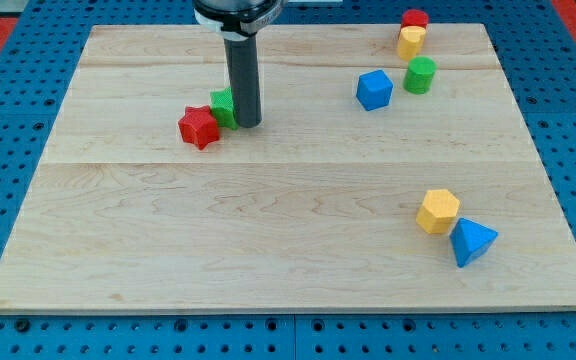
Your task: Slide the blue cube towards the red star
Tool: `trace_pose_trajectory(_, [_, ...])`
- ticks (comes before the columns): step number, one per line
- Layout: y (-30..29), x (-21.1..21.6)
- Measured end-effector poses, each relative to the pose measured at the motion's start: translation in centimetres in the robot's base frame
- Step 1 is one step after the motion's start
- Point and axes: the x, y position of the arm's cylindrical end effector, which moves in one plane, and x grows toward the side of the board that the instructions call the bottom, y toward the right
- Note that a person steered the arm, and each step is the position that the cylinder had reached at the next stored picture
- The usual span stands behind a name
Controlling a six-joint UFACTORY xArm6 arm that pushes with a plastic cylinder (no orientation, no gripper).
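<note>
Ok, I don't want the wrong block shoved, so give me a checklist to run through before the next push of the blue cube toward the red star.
1. Blue cube in view: ok.
2. Red star in view: ok, on the view's left.
3. My tip behind the cube for a leftward push: not ok; it is far to the left, beside the green block.
4. Straight path from cube to star free: not ok; my tip stands in it.
5. Cube's right side reachable: cannot tell; the green cylinder sits close.
</note>
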Motion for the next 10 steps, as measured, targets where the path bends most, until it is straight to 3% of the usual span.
trace_pose_trajectory(2, [-1.2,-2.5])
trace_pose_trajectory(3, [1.0,-4.2])
trace_pose_trajectory(4, [4.2,-9.1])
trace_pose_trajectory(5, [11.0,-10.6])
trace_pose_trajectory(6, [16.4,-9.7])
trace_pose_trajectory(8, [21.6,-6.2])
trace_pose_trajectory(10, [14.8,-3.8])
